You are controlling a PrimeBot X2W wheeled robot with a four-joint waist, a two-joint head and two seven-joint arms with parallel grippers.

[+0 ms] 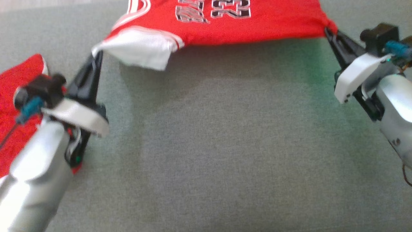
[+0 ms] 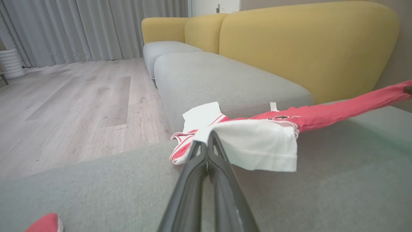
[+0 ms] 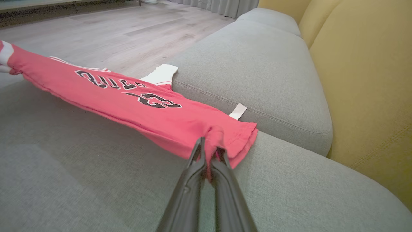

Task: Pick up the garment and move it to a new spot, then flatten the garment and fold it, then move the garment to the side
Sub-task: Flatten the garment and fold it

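Note:
A red jersey point(image 1: 244, 27) with white trim and black lettering hangs stretched between my two grippers, just above the grey sofa seat point(image 1: 219, 154). My left gripper point(image 1: 96, 56) is shut on its white sleeve end point(image 1: 141, 50). My right gripper point(image 1: 328, 30) is shut on the red hem corner at the other end. In the left wrist view the white sleeve point(image 2: 257, 145) drapes over my closed fingertips point(image 2: 207, 141), and the red cloth runs off to the right. In the right wrist view the jersey point(image 3: 128, 100) bunches at my fingertips point(image 3: 209, 151), lettering facing up.
A second red garment point(image 1: 16, 106) lies on the seat at the far left, under my left forearm. Yellow sofa backrests point(image 2: 305, 48) stand behind the seat. A wooden floor point(image 2: 70, 103) and grey curtains point(image 2: 80, 29) lie beyond the sofa's edge.

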